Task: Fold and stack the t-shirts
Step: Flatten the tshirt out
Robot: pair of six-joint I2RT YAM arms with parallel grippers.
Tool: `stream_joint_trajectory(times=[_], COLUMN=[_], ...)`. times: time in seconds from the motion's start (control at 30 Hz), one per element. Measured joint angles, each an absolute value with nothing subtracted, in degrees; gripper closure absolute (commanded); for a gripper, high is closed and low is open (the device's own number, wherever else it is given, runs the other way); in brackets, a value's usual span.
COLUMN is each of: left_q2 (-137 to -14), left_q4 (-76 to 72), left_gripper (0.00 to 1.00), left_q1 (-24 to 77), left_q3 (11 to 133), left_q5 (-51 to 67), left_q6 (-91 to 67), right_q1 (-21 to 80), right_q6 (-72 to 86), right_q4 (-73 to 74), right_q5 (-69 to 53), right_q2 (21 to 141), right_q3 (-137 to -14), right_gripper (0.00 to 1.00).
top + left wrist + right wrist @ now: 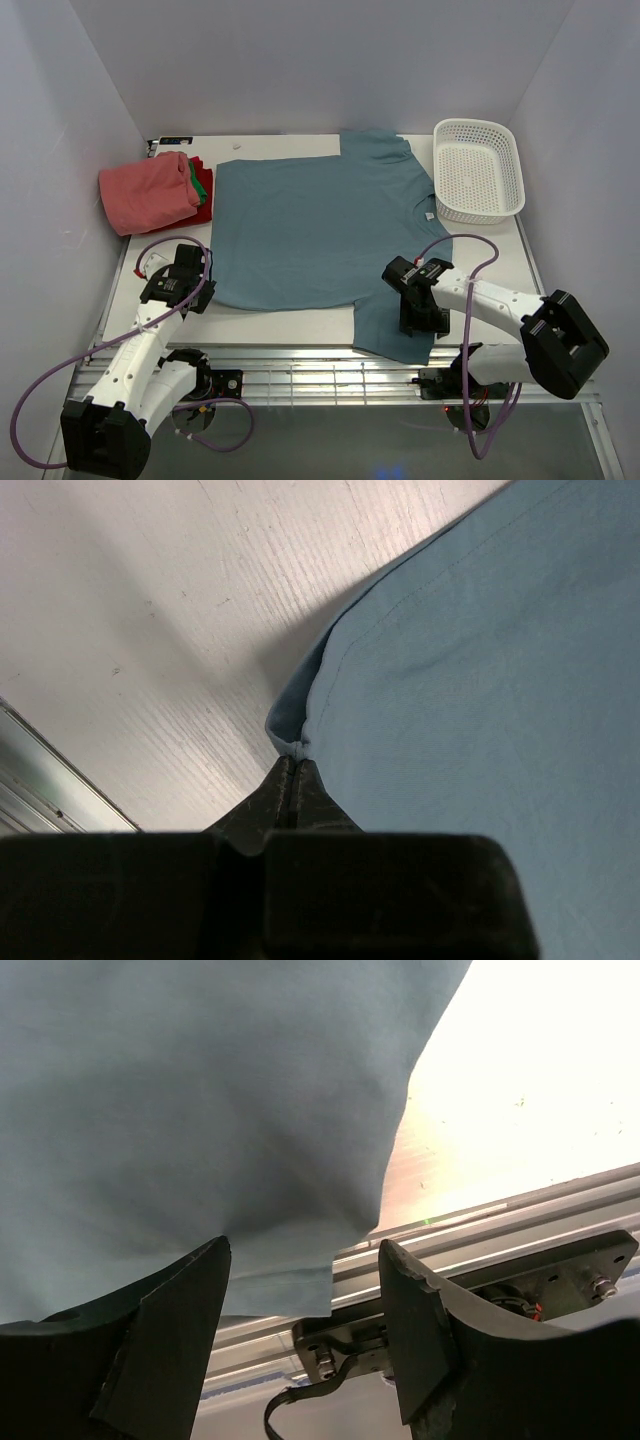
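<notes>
Black fingers (170, 1340) of the right pincer (303, 1248) fill the bottom of its wrist view. They are spread wide with nothing gripped between them. Just beyond the gap, a hemmed edge of the teal-blue t-shirt (310, 230) reaches onto the aluminium rail (480, 1225) along the near side of the worktop (290, 325). From above, that pincer is poised over the shirt's near sleeve, at the front right of the garment.

The left pincer (292, 765) is fully closed, its two tips pressed together on the near-left corner of the shirt's bottom hem. The cloth there is raised a little off the white surface and casts a shadow beneath it.

The teal-blue t-shirt lies spread flat across the middle of the worktop, turned sideways. Its neckline and small label point right towards the white mesh basket (476, 124), its hem points left, and its other sleeve points to the far edge.

At the far left, just beside the hem, sits a stack of folded shirts. The salmon-pink t-shirt (145, 192) is on top, with the edge of the green one (203, 180) and the red one (204, 212) showing underneath on the side nearest the spread shirt. The basket stands at the far right corner, right up against the shirt's collar. Purple cables (60, 385) loop from both arms near their bases.
</notes>
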State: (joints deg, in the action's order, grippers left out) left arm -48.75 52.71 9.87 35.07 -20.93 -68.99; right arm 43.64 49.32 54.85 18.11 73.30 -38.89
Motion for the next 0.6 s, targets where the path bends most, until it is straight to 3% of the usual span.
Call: stream_joint_trajectory(times=[0.43,0.6], left_q2=[-48.75,-48.75], left_q4=[52.73,52.75], left_gripper=[1.0,1.0], left_q1=[9.87,9.87], left_q3=[35.07,35.07], left_q5=[-20.95,-20.99], left_q6=[-68.97,-68.97], right_q1=[43.55,43.53], right_q6=[48.23,46.11], right_q4=[54.7,54.28], right_q5=[17.76,16.49], right_q2=[76.09,79.64], right_q3=[-38.52,-40.34], right_gripper=[0.33,0.51])
